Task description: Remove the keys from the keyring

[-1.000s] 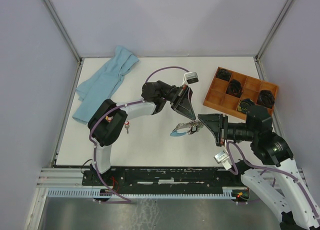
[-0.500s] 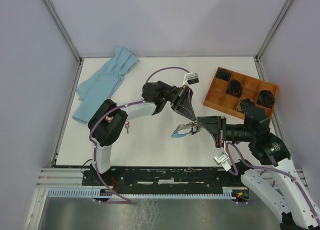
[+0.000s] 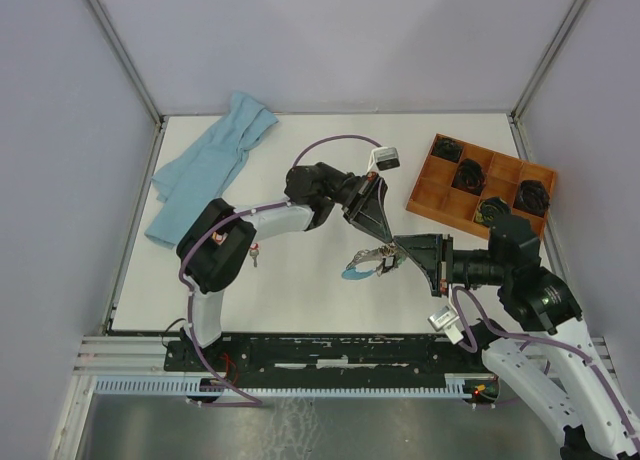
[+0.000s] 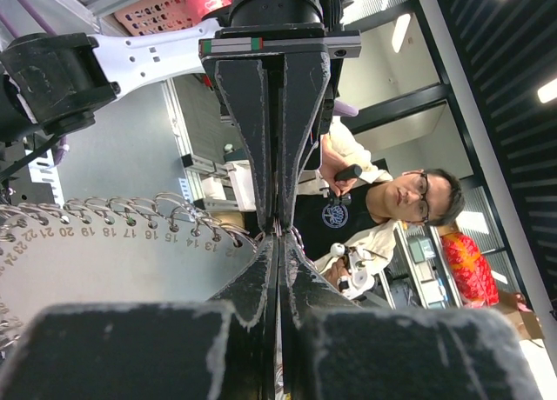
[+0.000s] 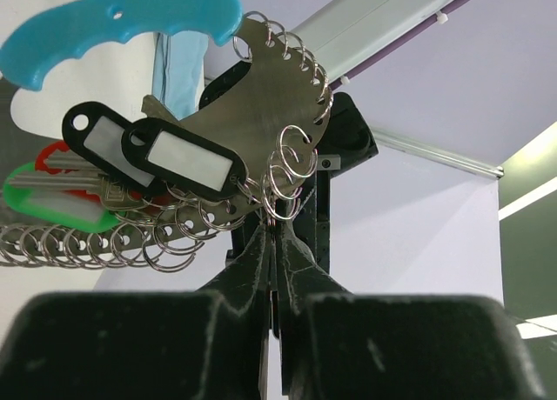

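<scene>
The keyring hangs above the table between both grippers. In the right wrist view it is a silver plate edged with several small split rings, with a light blue handle, two black tags and green-tagged and red-tagged keys. My right gripper is shut on a split ring at the plate's edge. My left gripper is shut on the keyring next to the numbered plate, tip to tip with the right fingers. In the top view the left gripper and right gripper meet.
A light blue cloth lies at the back left. A wooden tray with black items in its compartments stands at the right. A small loose key lies by the left arm's elbow.
The right gripper has edged a little to the left toward the left gripper. The keyring has shifted slightly with them. The left grip has held and the right gripper has closed.
</scene>
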`<move>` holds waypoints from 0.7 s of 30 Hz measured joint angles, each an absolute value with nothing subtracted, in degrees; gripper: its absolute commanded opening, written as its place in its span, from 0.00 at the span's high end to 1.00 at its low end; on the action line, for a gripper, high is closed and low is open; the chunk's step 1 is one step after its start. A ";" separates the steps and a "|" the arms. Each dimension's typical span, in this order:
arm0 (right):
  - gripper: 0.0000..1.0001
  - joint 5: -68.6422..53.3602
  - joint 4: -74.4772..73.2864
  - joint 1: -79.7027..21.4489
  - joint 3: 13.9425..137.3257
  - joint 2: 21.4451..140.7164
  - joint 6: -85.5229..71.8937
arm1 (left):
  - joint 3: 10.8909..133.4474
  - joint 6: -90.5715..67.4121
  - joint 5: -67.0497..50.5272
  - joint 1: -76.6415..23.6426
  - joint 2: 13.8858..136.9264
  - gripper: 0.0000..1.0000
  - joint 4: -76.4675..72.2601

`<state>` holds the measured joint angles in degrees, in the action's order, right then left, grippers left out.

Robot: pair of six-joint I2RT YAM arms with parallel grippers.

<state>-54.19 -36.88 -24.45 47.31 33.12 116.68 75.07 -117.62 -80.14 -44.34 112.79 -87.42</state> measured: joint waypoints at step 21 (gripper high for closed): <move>0.99 -45.65 -54.83 -25.06 53.12 35.99 116.66 | 66.65 -113.80 -72.12 -36.97 110.30 0.46 -87.39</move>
<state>-45.65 -54.83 -25.06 53.12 35.99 116.66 66.65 -113.80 -72.12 -36.97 110.30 -87.39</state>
